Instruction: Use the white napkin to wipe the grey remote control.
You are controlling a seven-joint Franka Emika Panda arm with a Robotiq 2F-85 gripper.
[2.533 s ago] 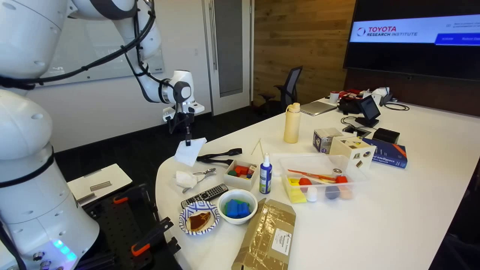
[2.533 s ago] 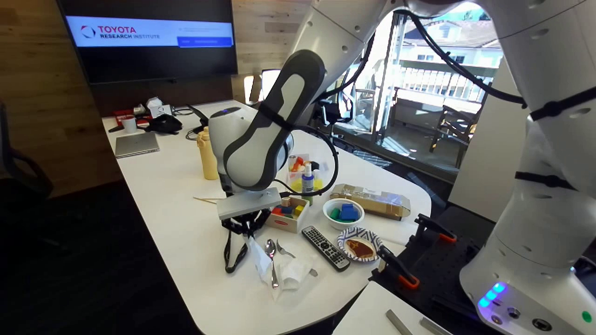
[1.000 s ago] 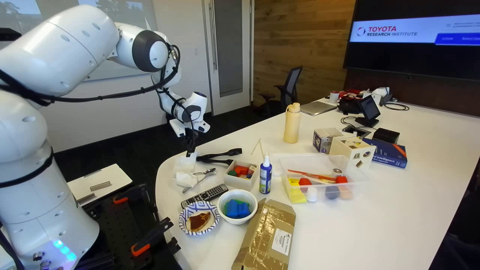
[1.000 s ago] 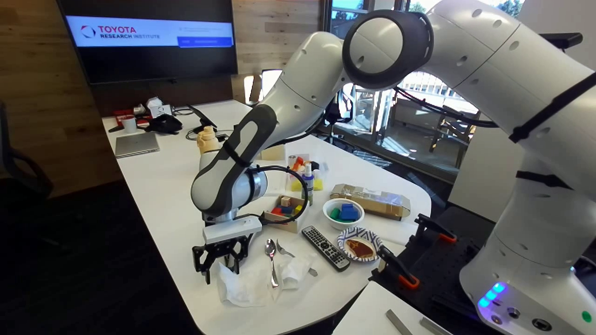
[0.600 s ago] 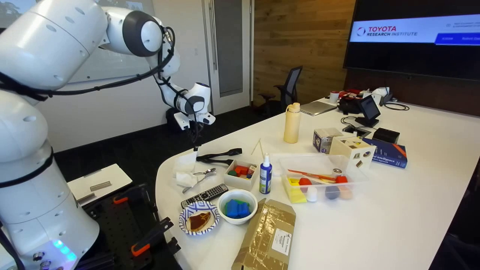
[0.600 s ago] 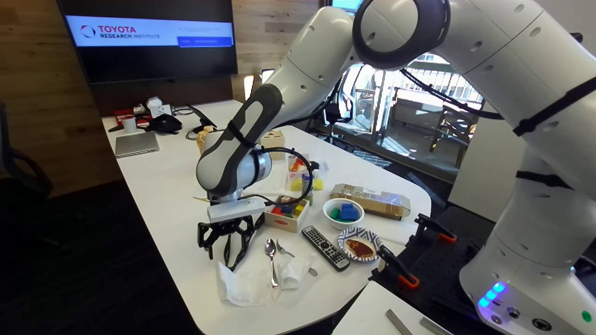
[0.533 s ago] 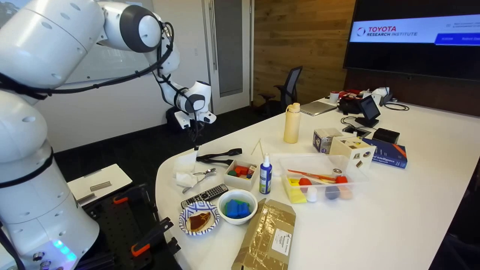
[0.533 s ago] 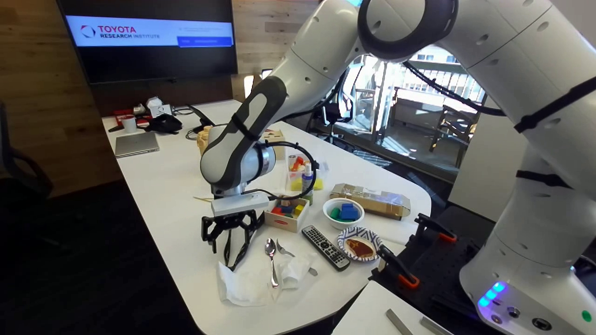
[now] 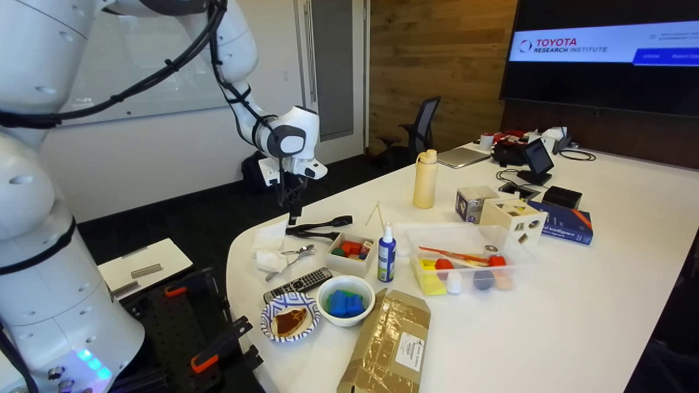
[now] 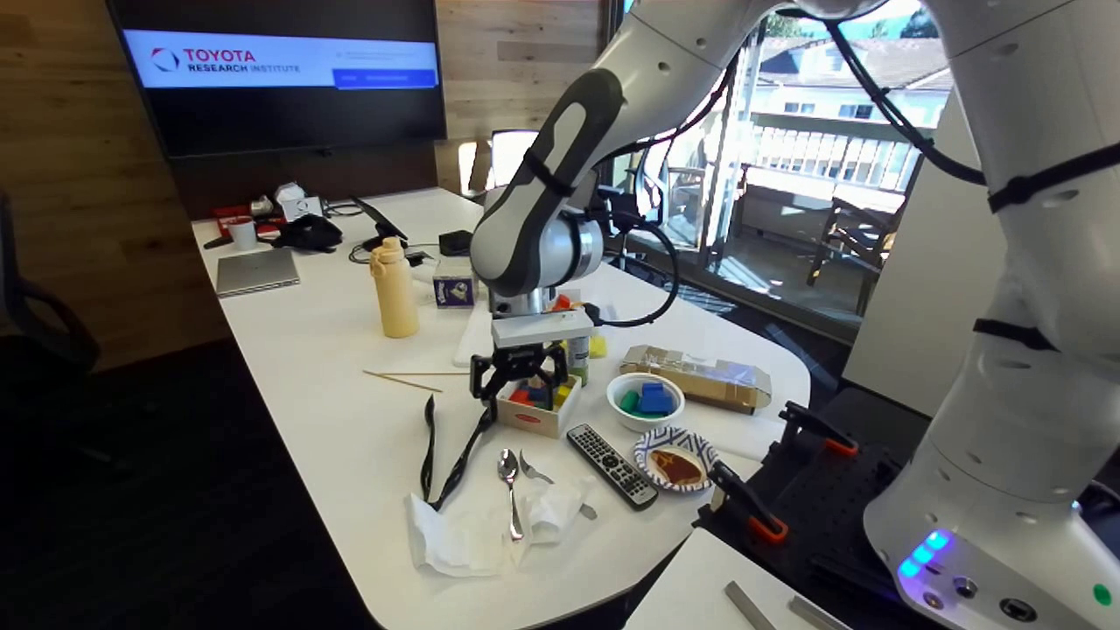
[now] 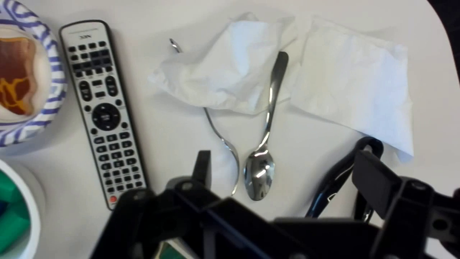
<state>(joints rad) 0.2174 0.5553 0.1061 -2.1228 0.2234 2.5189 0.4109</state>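
Tool (image 11: 288, 173) above the table (image 11: 172, 144), fingers (image 11: 375, 180) spread wide apart. Reference object: grey remote control (image 11: 105, 120), lying face up. Fork (image 11: 230, 146) nearest the remote on the tool side, spoon (image 11: 259, 174) a little farther out, black tongs (image 11: 330, 187) well apart from it. White napkin (image 11: 354, 81) loosely spread on the table, past the spoon as seen from the remote; crumpled white tissue (image 11: 224, 72) nearer the remote, covering part of the fork. Patterned plate (image 11: 57, 82) and white bowl (image 11: 35, 216) beside the remote, on its opposite side.
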